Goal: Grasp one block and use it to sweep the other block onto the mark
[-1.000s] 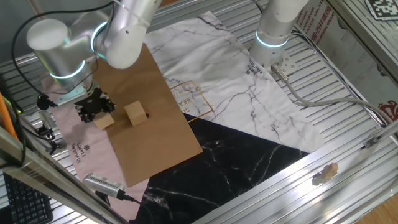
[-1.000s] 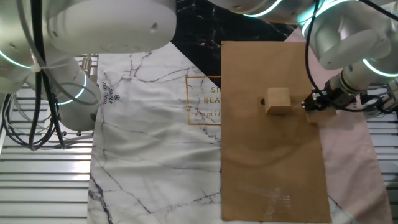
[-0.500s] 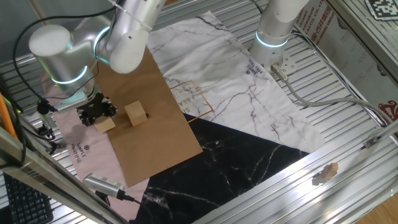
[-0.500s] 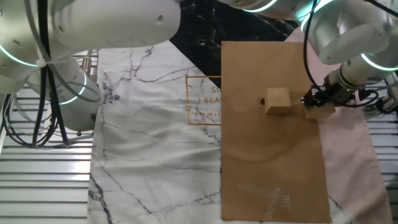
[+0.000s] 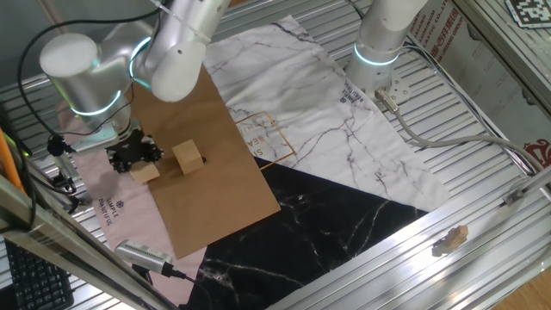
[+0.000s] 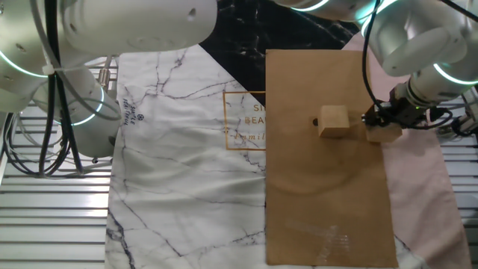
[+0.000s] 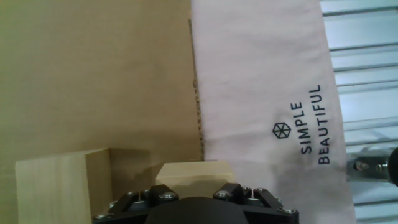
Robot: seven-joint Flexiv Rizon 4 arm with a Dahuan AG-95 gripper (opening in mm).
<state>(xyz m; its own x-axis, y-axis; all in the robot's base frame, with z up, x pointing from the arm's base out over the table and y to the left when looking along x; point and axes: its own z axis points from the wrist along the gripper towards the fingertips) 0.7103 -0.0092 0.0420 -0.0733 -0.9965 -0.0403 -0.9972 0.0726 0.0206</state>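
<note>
The gripper (image 5: 134, 155) sits low over the edge of the brown paper sheet (image 5: 215, 172), where that sheet meets the pink cloth (image 5: 108, 207), and its fingers are clamped on a small wooden block (image 5: 145, 170). In the other fixed view the same gripper (image 6: 382, 119) covers the top of this held block (image 6: 384, 134), which lies right at the border of the brown paper sheet (image 6: 328, 194) with the pink cloth (image 6: 426, 194). The second block (image 5: 187, 157) stands free on the brown sheet, close beside the held one with a narrow gap between them. From the other side this free block (image 6: 334, 121) has the mark (image 6: 315, 122), a small black dot, just beside it on the face turned away from the gripper, touching or nearly so. In the hand view the held block (image 7: 194, 179) shows just above the black gripper body, its pale top lit, with the free block (image 7: 62, 186) to its left on the paper and the pink cloth (image 7: 261, 81) with dark printed lettering to its right. A white marble-patterned sheet (image 6: 179, 172) lies beyond the brown paper, on the side away from the pink cloth.
</note>
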